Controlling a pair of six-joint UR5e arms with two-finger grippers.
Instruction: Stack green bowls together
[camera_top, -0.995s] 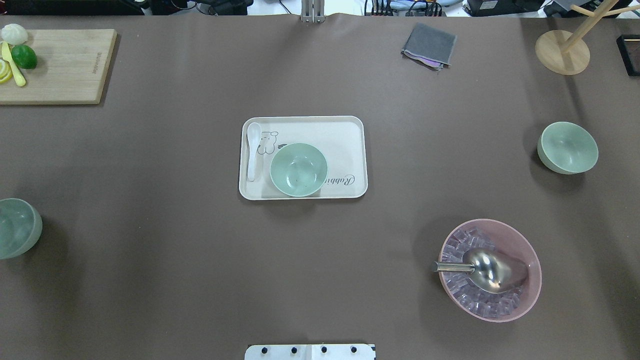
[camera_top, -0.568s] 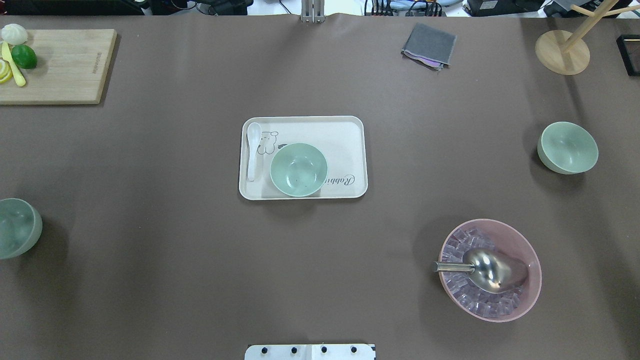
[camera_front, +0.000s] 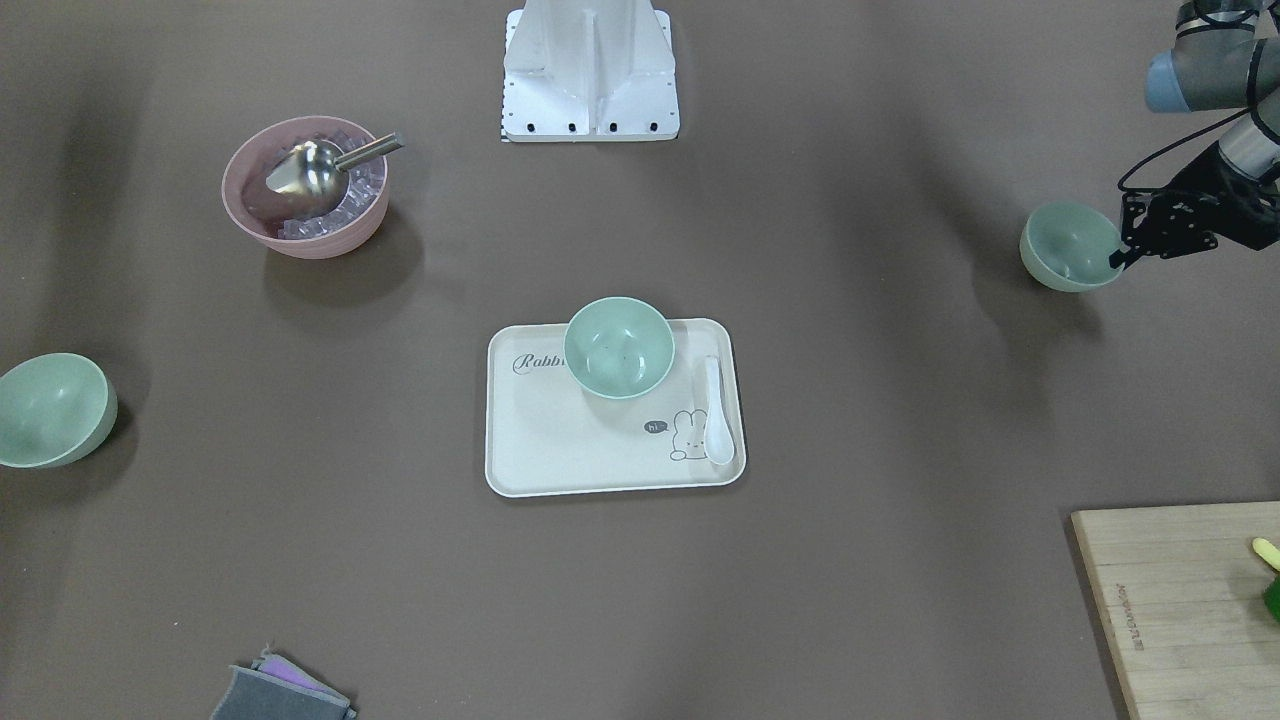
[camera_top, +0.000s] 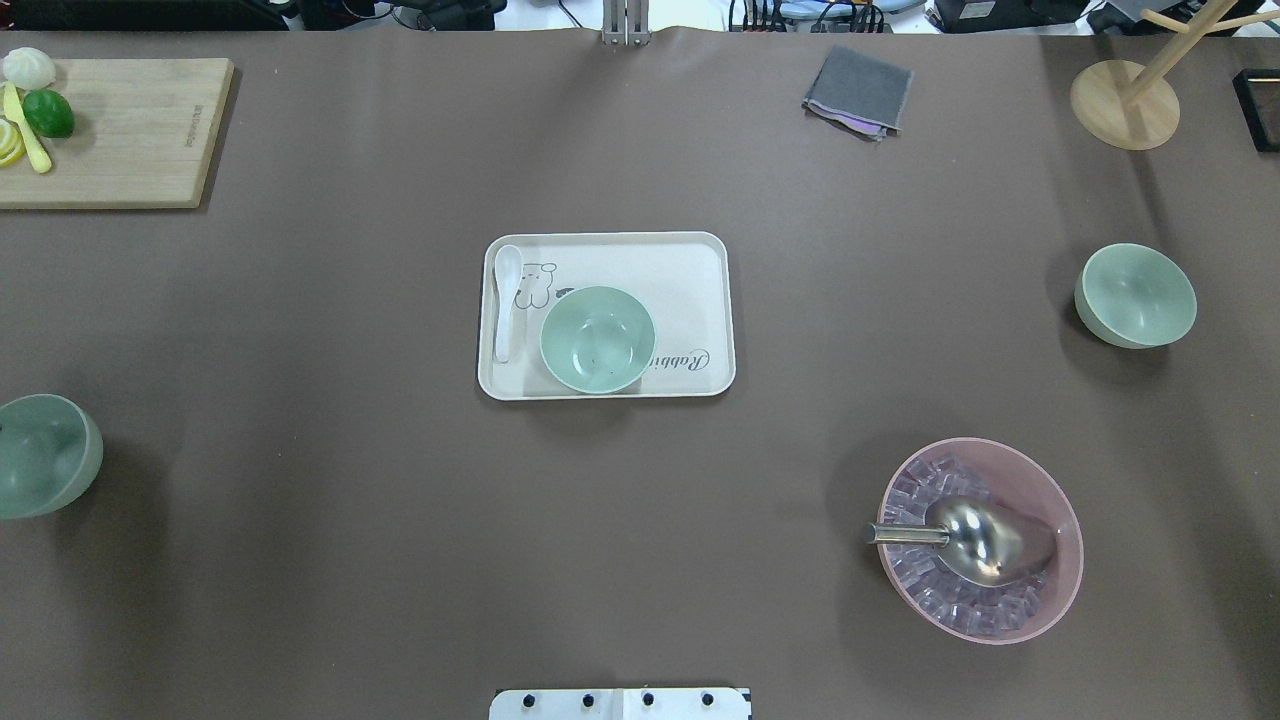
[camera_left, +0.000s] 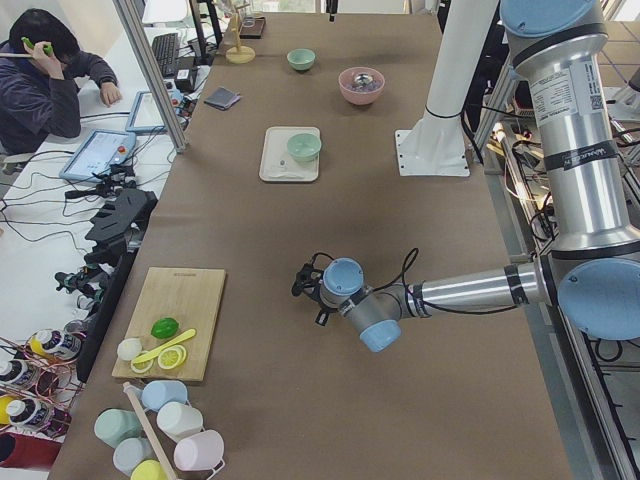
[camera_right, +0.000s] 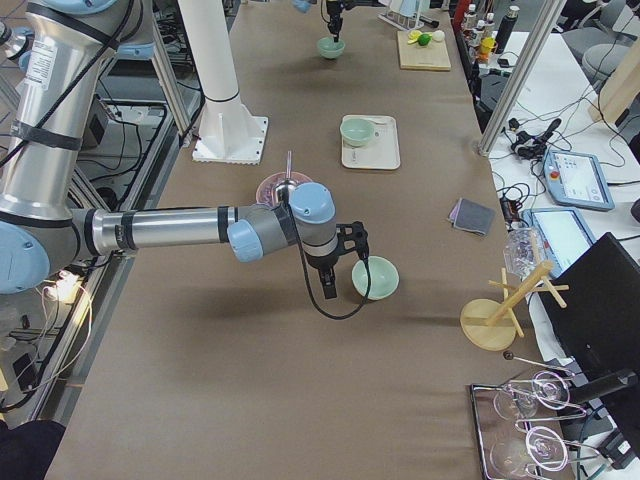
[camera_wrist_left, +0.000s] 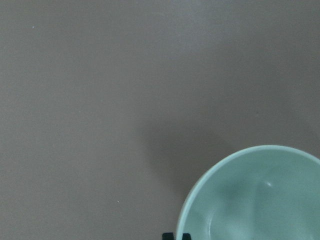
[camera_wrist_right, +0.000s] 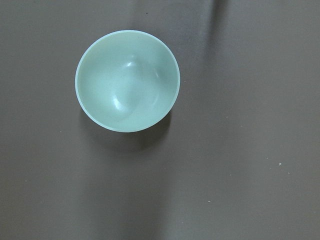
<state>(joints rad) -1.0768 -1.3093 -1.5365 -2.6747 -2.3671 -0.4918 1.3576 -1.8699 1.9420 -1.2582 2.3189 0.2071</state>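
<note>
Three pale green bowls are in view. One (camera_top: 597, 340) stands on the cream tray (camera_top: 700, 260) at the table's middle. One (camera_top: 1135, 295) stands alone at the right; it also shows in the right wrist view (camera_wrist_right: 127, 80). One (camera_top: 45, 455) is at the left edge. My left gripper (camera_front: 1118, 258) is shut on this bowl's rim (camera_front: 1072, 246), and its fingertips (camera_wrist_left: 172, 235) show at the rim in the left wrist view. My right gripper (camera_right: 342, 265) hangs above the table beside the right bowl (camera_right: 375, 277); it is open.
A white spoon (camera_top: 506, 300) lies on the tray. A pink bowl (camera_top: 1060, 540) with ice and a metal scoop stands front right. A cutting board (camera_top: 130, 130) with fruit, a grey cloth (camera_top: 858, 90) and a wooden stand (camera_top: 1125, 105) line the far side.
The left bowl has shifted a little to the right in the overhead view and looks tilted. The other bowls have not moved.
</note>
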